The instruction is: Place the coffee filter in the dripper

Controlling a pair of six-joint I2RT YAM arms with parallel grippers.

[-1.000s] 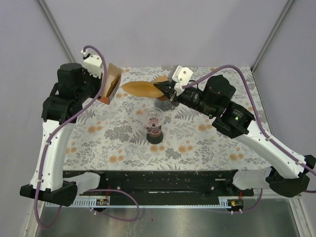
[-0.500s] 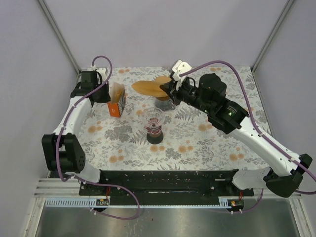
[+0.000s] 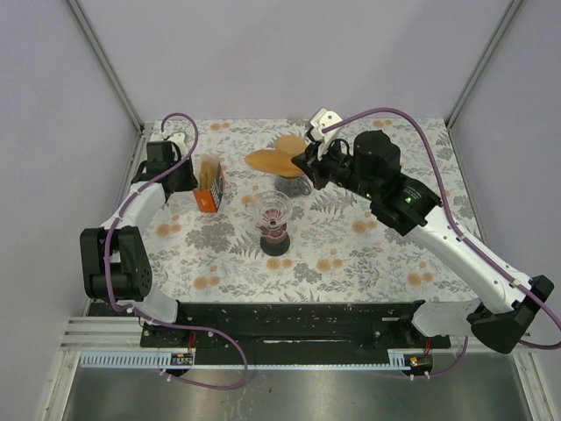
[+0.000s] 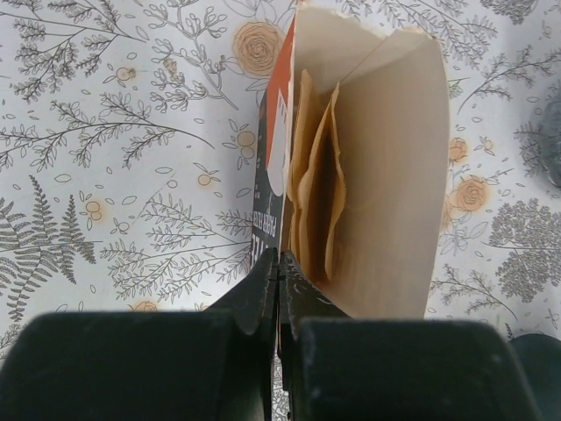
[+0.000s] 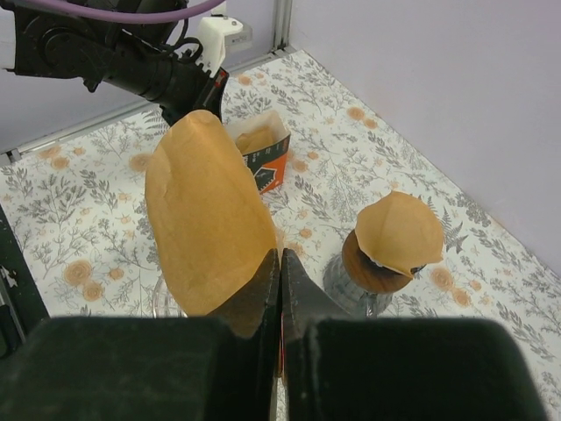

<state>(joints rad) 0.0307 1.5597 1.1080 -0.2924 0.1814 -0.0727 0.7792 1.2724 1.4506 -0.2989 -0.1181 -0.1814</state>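
Note:
My right gripper (image 5: 279,263) is shut on the edge of a brown paper coffee filter (image 5: 206,224) and holds it in the air. In the top view this gripper (image 3: 304,163) and filter (image 3: 270,160) hang just behind the clear glass dripper (image 3: 273,209), which stands on a dark base mid-table. The dripper's rim (image 5: 162,303) shows under the filter in the right wrist view. My left gripper (image 4: 279,267) is shut on the side wall of the orange filter box (image 4: 386,175), with more filters (image 4: 320,193) inside. The box (image 3: 209,182) stands at the back left.
A dark glass vessel with a wooden collar (image 5: 372,272) carries a second filter (image 5: 403,232), behind the dripper (image 3: 292,180). Frame posts and purple walls close the back and sides. The floral cloth (image 3: 368,254) covers the table.
My left arm has come down and brought the filter box nearer and to the right. My right gripper has carried the filter a little right, toward the dripper.

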